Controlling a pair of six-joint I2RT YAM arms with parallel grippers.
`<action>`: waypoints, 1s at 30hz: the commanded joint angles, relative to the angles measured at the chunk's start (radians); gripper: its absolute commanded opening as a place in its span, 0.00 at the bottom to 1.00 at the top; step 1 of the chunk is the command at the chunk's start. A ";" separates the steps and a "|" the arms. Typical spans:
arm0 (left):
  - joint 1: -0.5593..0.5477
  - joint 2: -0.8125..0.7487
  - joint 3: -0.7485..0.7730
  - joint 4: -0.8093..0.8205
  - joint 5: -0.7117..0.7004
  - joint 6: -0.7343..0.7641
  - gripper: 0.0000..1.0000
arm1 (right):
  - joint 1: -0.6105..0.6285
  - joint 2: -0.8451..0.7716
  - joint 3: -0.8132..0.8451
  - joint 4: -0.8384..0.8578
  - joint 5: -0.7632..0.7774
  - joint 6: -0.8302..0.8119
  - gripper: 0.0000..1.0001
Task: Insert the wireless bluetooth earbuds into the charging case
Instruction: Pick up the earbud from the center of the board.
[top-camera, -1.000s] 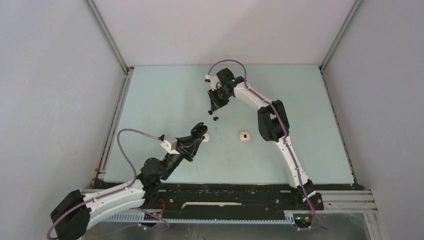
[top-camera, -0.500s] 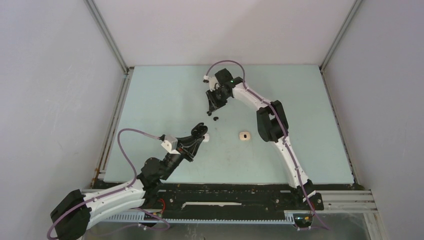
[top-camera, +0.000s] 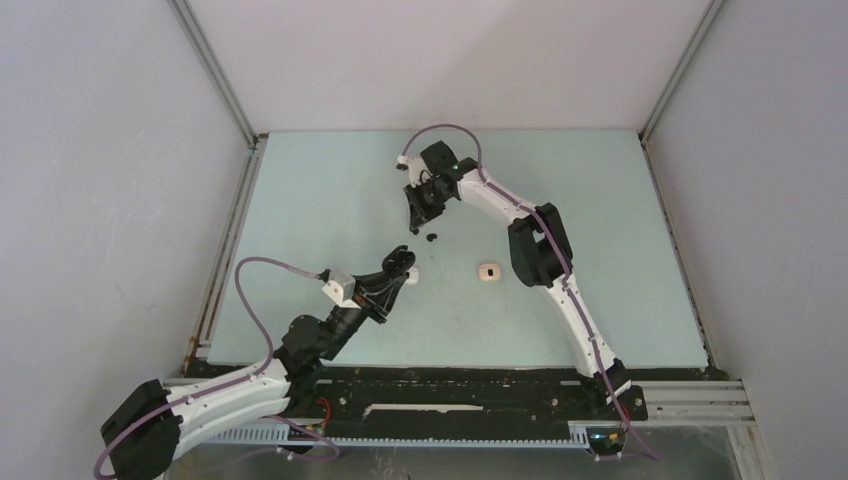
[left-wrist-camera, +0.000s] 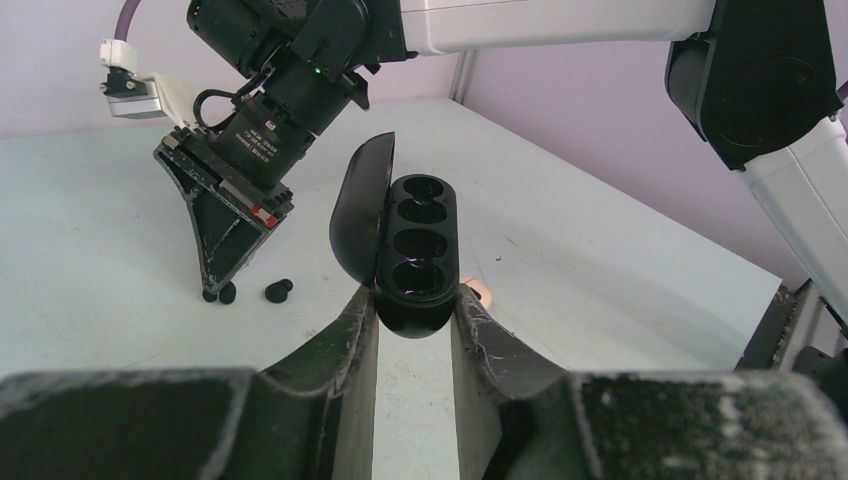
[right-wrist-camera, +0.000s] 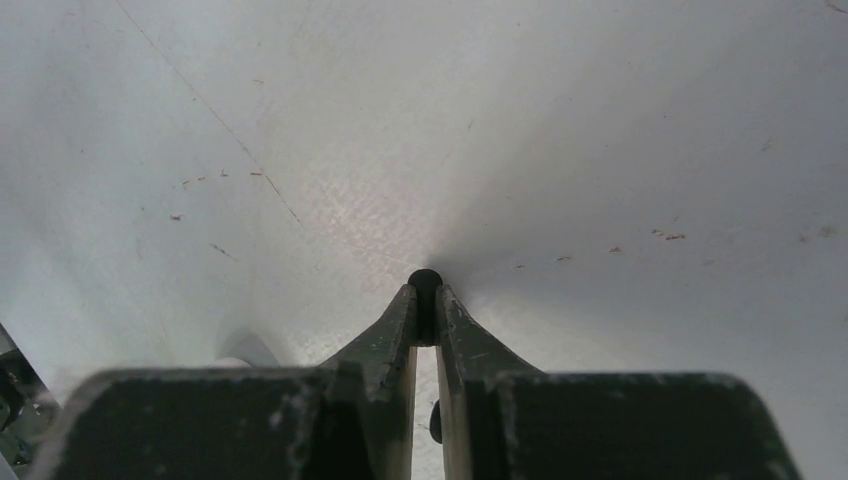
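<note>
From above, the left arm reaches from the near left corner, its forearm low and angled far-right. The left gripper (top-camera: 401, 267) holds the black charging case (top-camera: 399, 257) above the table (top-camera: 330, 200). The right arm stretches far-left, wrist bent down, the right gripper (top-camera: 413, 226) tip-down on the surface. A second black earbud (top-camera: 432, 238) lies just right of it, and a cream object (top-camera: 488, 272) lies nearer.

In the left wrist view, the fingers (left-wrist-camera: 355, 340) clamp the case's base, its lid hinged open to the left.

In the right wrist view, the fingers are nearly closed, pinching a black earbud (right-wrist-camera: 424, 281) at their tips against the table.
</note>
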 joint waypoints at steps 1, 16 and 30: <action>0.005 0.003 -0.111 0.026 -0.008 0.028 0.00 | 0.005 -0.026 -0.012 0.001 -0.020 -0.006 0.10; 0.005 0.127 -0.075 0.091 0.219 0.016 0.00 | -0.162 -0.633 -0.563 0.087 -0.173 -0.206 0.00; 0.004 0.304 0.010 0.125 0.346 -0.004 0.00 | -0.118 -1.141 -0.895 0.021 -0.176 -0.411 0.00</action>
